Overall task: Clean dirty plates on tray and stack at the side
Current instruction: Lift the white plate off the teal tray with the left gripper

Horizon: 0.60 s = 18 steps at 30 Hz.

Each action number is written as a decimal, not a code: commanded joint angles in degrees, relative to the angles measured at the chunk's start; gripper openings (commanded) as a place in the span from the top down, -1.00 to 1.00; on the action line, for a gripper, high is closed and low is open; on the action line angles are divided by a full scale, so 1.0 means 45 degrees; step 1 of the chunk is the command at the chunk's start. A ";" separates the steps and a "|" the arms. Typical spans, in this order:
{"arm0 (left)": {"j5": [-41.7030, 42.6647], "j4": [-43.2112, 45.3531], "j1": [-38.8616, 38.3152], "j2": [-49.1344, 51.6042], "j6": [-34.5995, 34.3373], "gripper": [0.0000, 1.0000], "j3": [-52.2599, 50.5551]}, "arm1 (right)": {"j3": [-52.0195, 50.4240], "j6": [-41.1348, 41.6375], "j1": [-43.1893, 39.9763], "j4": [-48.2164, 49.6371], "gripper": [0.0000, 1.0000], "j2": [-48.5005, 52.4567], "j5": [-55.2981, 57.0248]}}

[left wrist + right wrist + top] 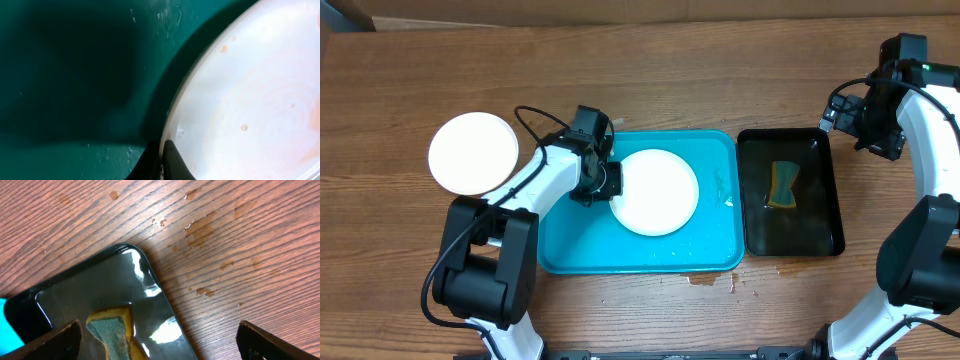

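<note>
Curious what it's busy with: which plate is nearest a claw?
The plate on the turquoise tray: the left gripper is at its rim. The other plate lies alone on the table.

Plate (pixel 658 192) on tray (pixel 715 250) — another plate (pixel 473 152) left

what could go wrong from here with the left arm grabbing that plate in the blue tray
1. The left fingers pinch only the rim of the white plate in the turquoise tray; it looks wet and may slip when lifted.
2. Faint orange smears show on it and the sponge lies in the black tray; stacking it now would leave it dirty.
</note>
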 commanded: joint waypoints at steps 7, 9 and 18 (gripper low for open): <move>-0.1146 -0.2657 0.0131 0.0209 0.0112 0.92 0.2769 | 0.0087 -0.0005 -0.0024 0.0063 -1.00 -0.0282 0.0029; -0.1146 -0.3075 0.0131 0.0209 0.0257 0.92 0.3395 | 0.0087 -0.0005 -0.0024 0.0063 -1.00 -0.0282 0.0029; -0.1146 -0.3920 -0.0049 0.0209 0.0335 0.92 0.5722 | 0.0087 -0.0005 -0.0024 0.0063 -1.00 -0.0282 0.0029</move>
